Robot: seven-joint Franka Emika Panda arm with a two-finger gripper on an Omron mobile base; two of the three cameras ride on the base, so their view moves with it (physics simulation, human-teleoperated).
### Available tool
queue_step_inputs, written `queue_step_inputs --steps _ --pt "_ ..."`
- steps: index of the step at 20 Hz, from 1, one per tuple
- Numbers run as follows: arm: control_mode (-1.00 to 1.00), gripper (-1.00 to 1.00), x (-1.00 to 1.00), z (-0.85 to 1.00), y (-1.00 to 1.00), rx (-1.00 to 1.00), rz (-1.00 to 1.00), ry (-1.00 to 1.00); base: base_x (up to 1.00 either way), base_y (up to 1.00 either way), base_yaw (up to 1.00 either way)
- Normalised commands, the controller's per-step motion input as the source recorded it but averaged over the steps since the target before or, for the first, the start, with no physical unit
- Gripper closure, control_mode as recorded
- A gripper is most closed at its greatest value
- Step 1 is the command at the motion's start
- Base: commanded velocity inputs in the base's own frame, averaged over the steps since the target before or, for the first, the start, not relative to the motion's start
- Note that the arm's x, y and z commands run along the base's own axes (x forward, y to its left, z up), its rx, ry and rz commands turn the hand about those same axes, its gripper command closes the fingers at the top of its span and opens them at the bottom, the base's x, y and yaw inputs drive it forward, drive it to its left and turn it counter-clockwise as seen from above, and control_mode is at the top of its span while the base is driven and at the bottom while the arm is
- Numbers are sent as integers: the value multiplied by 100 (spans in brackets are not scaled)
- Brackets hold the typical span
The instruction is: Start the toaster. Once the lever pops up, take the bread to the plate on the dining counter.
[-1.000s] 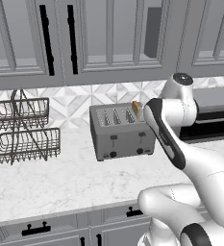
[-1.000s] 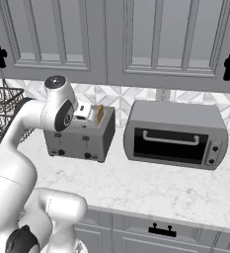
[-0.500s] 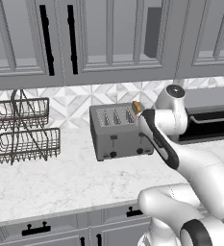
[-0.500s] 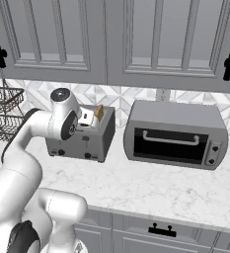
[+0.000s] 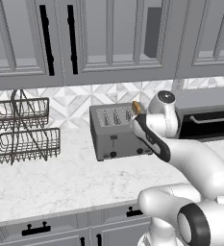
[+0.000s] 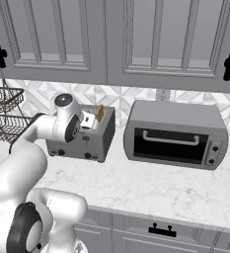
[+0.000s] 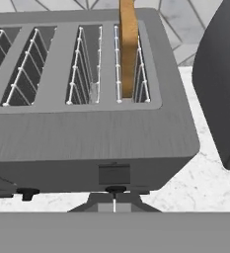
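The grey four-slot toaster (image 5: 114, 133) (image 6: 80, 141) (image 7: 87, 133) stands on the marble worktop against the backsplash. The orange-brown bread (image 7: 128, 47) (image 5: 136, 106) (image 6: 99, 111) stands upright in its rightmost slot, sticking out well above the top. My gripper (image 7: 114, 198) is shut with nothing between the fingers. It sits at the toaster's front face, just above the right lever (image 7: 114, 174). In the left base view my hand (image 5: 138, 124) (image 6: 88, 120) covers the toaster's right front corner. The plate and the dining counter are out of view.
A grey toaster oven (image 6: 174, 134) (image 5: 205, 115) stands close to the toaster's right. A two-tier wire basket rack (image 5: 23, 130) is at the left. Upper cabinets hang overhead, and bare marble worktop (image 5: 60, 182) lies in front.
The jaws have gone from open to shut. My hand has come down from the toaster's top right edge to its front face by the right lever. The bread has stayed in its slot.
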Motion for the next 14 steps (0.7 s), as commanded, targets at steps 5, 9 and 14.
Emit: queue_step_inputs --steps 5,9,14 --pt "-100 100 6 -34 0 0 -2 0 0 0 0" --pt "-100 100 0 -43 0 0 -1 0 0 0 0" --pt "-100 100 2 -38 0 0 0 0 0 0 0"
